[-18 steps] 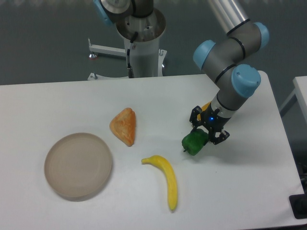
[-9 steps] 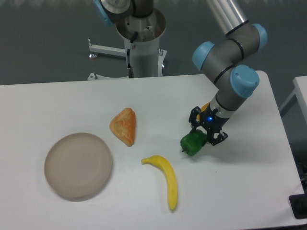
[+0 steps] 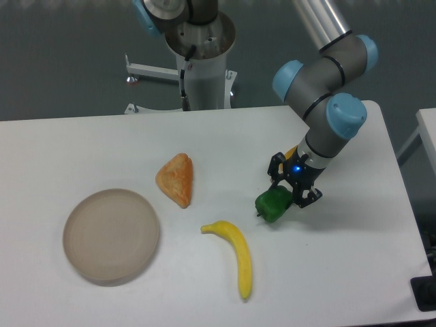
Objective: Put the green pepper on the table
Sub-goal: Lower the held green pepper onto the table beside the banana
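We see our gripper [image 3: 289, 189] clamped on the green pepper [image 3: 272, 204] low over the table [image 3: 340, 259], right of the banana [image 3: 236, 256]

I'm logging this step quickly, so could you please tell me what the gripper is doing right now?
Gripper: jaws closed on the green pepper, low over the table.

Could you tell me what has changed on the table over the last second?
The gripper has kept the green pepper, still clamped between its fingers, in about the same place. Nothing was let go. The banana, the orange pastry and the beige plate stayed put.
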